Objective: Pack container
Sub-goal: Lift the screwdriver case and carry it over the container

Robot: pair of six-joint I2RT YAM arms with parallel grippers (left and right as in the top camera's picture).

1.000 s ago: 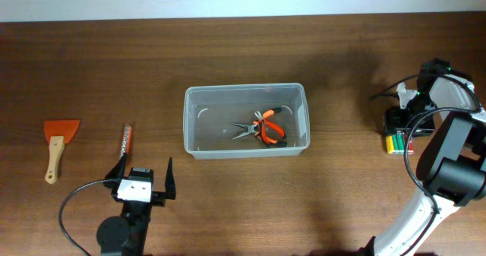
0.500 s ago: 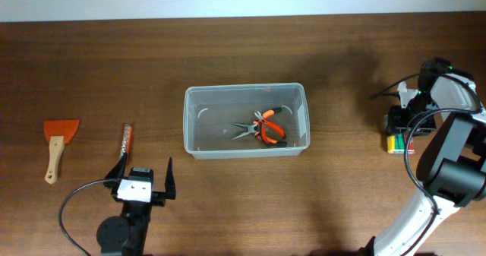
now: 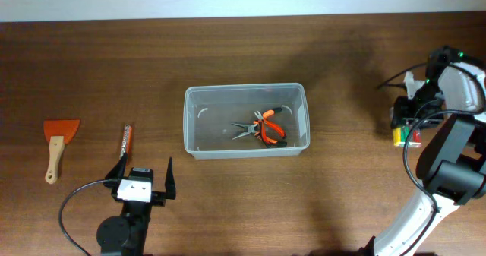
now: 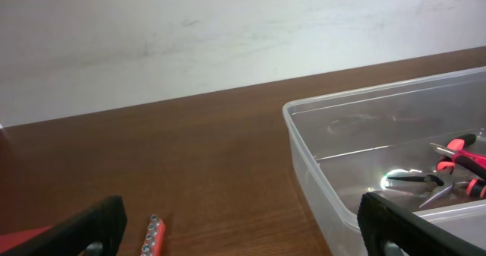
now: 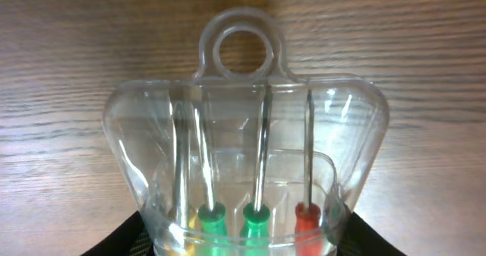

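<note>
Container (image 3: pixel 244 87) holds two pliers (image 3: pixel 264 127); left gripper (image 3: pixel 143 174) apart; right gripper (image 3: pixel 406 122) clamps one bit case (image 5: pixel 243 134).

The container (image 3: pixel 244 88) sits mid-table with its top open to a gripper coming from above. Only the orange-handled pliers (image 3: pixel 266 127) lie inside, toward the right, and the left half of its floor is bare. Its near wall stands between the spread left gripper (image 3: pixel 144 168) and the inside. A strip of bits (image 3: pixel 127 140) lies just beyond that gripper's left finger, with an orange scraper (image 3: pixel 58 137) farther left. Broad open wood separates the container from the right gripper (image 3: pixel 402 125), its jaws filled by a clear case of screwdrivers (image 5: pixel 247 157).
</note>
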